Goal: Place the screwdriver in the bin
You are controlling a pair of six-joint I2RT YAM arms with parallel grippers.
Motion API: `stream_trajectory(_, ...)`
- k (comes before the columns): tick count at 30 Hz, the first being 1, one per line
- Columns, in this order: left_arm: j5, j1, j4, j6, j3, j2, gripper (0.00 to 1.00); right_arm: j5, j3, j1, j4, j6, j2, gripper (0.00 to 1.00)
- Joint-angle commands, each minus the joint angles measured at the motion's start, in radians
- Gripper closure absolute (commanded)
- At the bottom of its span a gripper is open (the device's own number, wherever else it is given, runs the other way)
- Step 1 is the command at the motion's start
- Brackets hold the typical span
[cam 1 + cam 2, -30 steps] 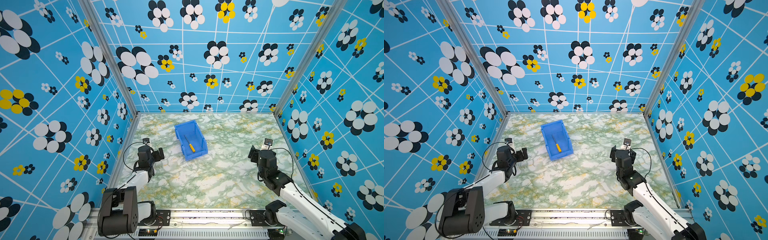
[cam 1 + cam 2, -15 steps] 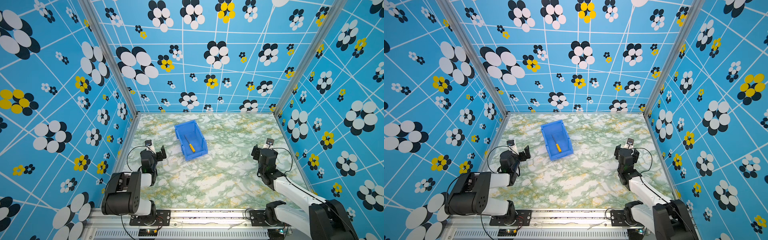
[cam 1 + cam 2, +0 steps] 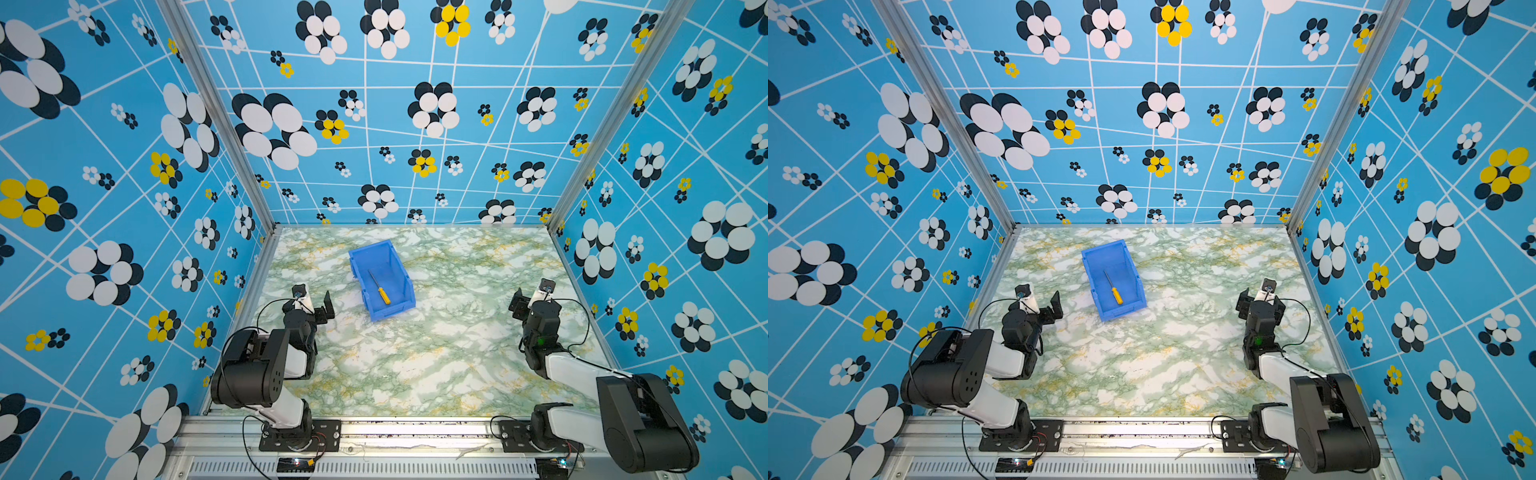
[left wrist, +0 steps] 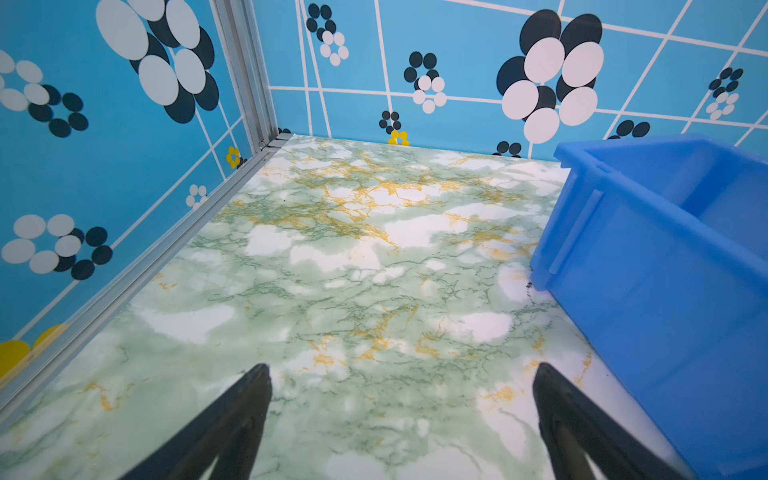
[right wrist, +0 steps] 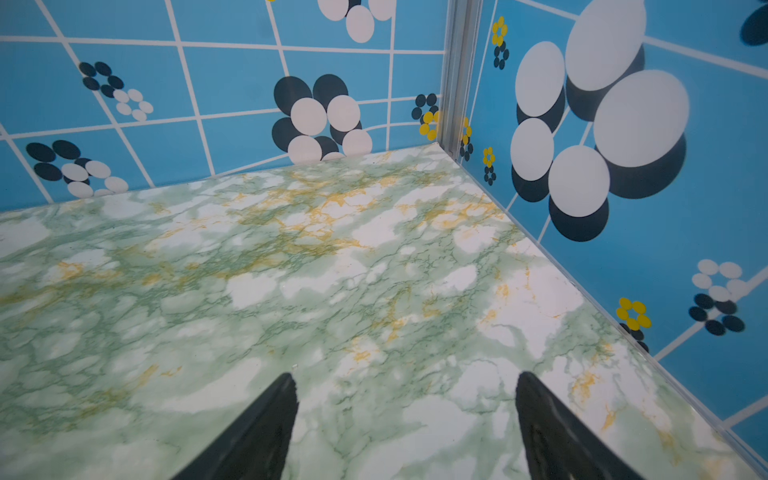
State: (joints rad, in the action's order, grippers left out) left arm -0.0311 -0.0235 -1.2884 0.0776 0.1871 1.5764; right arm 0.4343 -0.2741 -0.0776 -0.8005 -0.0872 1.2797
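Both arms had folded back toward their bases since a second ago. I saw the left gripper [image 4: 401, 374] spread wide and empty, and the right gripper [image 5: 407, 380] wide and empty too. The screwdriver [image 3: 380, 287] lay inside the bin [image 3: 371, 252], handle toward its low lip.

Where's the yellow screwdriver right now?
In both top views the screwdriver lies on the floor of the blue bin, handle toward its low front lip; the bin stands on the marble table, slightly left of centre.
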Motion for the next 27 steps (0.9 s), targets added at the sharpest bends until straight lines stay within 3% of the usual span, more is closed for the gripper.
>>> stream_trajectory(1, -0.003, 0.01, -0.053, -0.02, -0.009, 0.01, 0.01, -0.051, -0.031, 0.006, -0.062, 0.027, 0.057, 0.15)
stream_trajectory(6, 0.0, 0.01, -0.063, -0.022, -0.014, 0.014, 0.01, -0.049, -0.035, 0.008, -0.14, 0.025, 0.153, 0.15)
stream_trajectory(9, 0.006, 0.01, -0.079, -0.024, -0.021, 0.017, 0.01, -0.082, -0.083, 0.012, -0.191, 0.045, 0.286, 0.15)
stream_trajectory(11, 0.001, 0.01, -0.097, -0.024, -0.026, 0.022, 0.01, -0.091, -0.113, 0.019, -0.083, 0.027, 0.255, 0.02)
stream_trajectory(14, -0.004, 0.01, -0.106, -0.021, -0.031, 0.023, 0.01, -0.1, -0.089, 0.023, -0.164, 0.036, 0.279, 0.01)
stream_trajectory(27, -0.024, 0.009, -0.107, -0.013, -0.029, 0.026, 0.01, -0.102, -0.102, 0.023, -0.116, 0.033, 0.265, 0.01)
